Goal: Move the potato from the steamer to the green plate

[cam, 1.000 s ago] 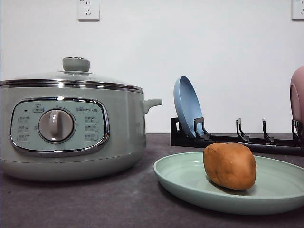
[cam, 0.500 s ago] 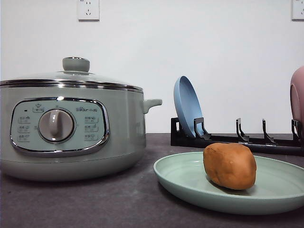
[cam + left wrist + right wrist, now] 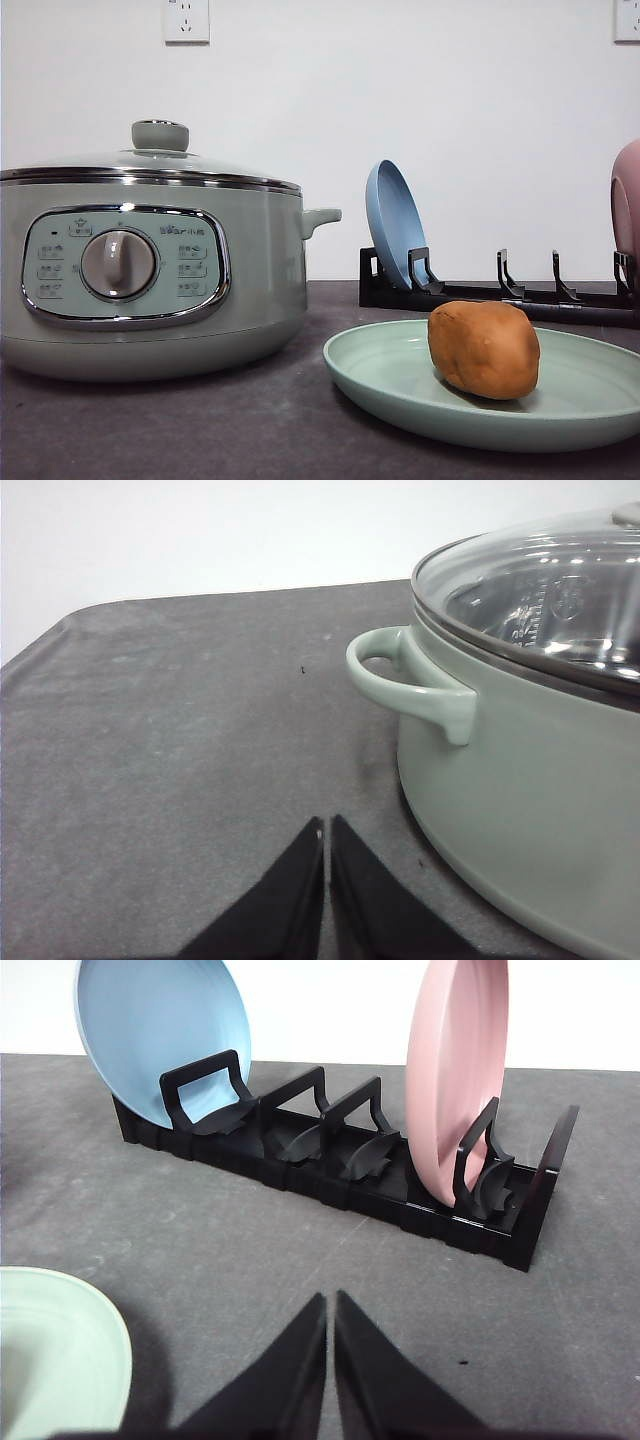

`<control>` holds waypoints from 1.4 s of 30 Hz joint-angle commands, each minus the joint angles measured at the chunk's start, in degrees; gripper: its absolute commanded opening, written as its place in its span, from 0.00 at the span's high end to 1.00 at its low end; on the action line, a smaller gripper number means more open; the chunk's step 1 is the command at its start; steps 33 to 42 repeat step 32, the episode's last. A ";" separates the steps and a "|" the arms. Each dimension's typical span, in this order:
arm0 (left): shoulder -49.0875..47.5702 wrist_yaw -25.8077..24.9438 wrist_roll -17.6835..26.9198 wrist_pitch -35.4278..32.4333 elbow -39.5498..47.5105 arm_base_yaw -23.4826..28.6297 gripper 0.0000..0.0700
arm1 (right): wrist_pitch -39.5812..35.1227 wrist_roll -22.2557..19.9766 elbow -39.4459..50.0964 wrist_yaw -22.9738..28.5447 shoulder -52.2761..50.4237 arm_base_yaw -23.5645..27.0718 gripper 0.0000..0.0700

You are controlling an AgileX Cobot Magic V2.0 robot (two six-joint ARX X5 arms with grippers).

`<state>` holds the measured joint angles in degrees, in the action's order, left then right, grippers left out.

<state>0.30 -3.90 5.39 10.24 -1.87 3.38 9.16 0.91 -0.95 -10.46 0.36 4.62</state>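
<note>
1. The potato (image 3: 484,350) is sitting on the green plate (image 3: 380,372), right of the steamer (image 3: 150,270), whose glass lid (image 3: 150,160) is resting on top.
2. The left gripper (image 3: 327,832) is hovering over the dark table (image 3: 180,730) beside the steamer's handle (image 3: 410,680), fingers pressed together.
3. The right gripper (image 3: 331,1305) is facing the black rack (image 3: 340,1165) holding the blue plate (image 3: 160,1030) and pink plate (image 3: 455,1060), its fingers likewise pressed together.

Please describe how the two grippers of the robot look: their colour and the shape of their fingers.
Both the left gripper and the right gripper have matte black fingers that taper to sharp, wedge-like points. No cables or markings can be seen on them.
</note>
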 commanded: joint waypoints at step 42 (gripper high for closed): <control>-0.11 0.10 -0.13 0.44 1.18 0.13 1.00 | -0.12 0.55 0.28 -0.02 -0.15 0.11 1.00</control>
